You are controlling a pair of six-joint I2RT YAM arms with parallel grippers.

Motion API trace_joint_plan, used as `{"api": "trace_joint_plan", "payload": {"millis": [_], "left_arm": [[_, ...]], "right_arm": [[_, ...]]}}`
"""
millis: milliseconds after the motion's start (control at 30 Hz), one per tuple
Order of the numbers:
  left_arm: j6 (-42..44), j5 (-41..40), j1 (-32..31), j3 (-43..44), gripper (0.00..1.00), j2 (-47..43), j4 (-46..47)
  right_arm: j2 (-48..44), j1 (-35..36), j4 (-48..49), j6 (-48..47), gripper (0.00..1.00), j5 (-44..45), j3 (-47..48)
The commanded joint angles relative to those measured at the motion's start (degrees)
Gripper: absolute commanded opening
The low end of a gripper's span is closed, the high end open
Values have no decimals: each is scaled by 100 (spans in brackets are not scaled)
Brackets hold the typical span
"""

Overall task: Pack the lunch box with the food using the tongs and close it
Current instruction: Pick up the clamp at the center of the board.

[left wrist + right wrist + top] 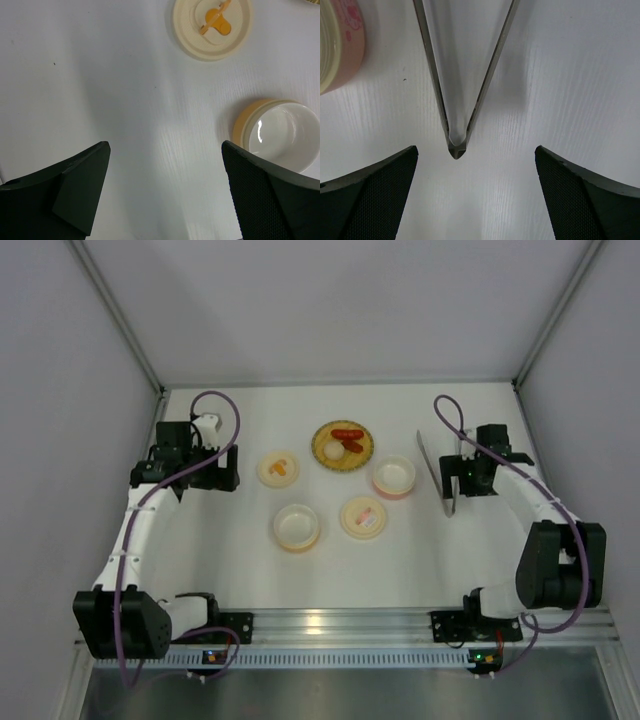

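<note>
The food lies on a woven plate (343, 466): red sausage pieces (350, 440) and a cream-white ball (331, 449). The lunch box stands apart in pieces: an orange-sided bowl (296, 527) (280, 132), a pink bowl (394, 477) (340, 45), a lid with an orange mark (278, 469) (212, 27) and a lid with a pink mark (363, 517). The silver tongs (435, 472) (456, 145) lie flat on the table, joined end toward my right gripper (462, 480) (476, 195), which hangs open just behind that end. My left gripper (218, 476) (165, 190) is open over bare table, left of the orange lid.
White walls close the table on the left, right and back. A metal rail (340, 625) with both arm bases runs along the near edge. The tongs' arms spread apart toward the back wall.
</note>
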Motion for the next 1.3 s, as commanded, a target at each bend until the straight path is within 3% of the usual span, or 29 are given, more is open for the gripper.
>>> {"api": "trace_joint_plan", "payload": {"millis": [0, 500, 667, 1267], "left_arm": [[-1, 38, -10, -16, 98, 85, 179], [61, 2, -10, -69, 98, 358, 231], [70, -6, -10, -52, 98, 428, 266], [228, -24, -10, -25, 98, 586, 214]], "right_arm": [[319, -79, 435, 193, 99, 86, 342], [1462, 132, 795, 536, 99, 190, 887], [1752, 492, 1094, 738, 99, 480, 992], [2500, 501, 1876, 958, 99, 727, 1080]]}}
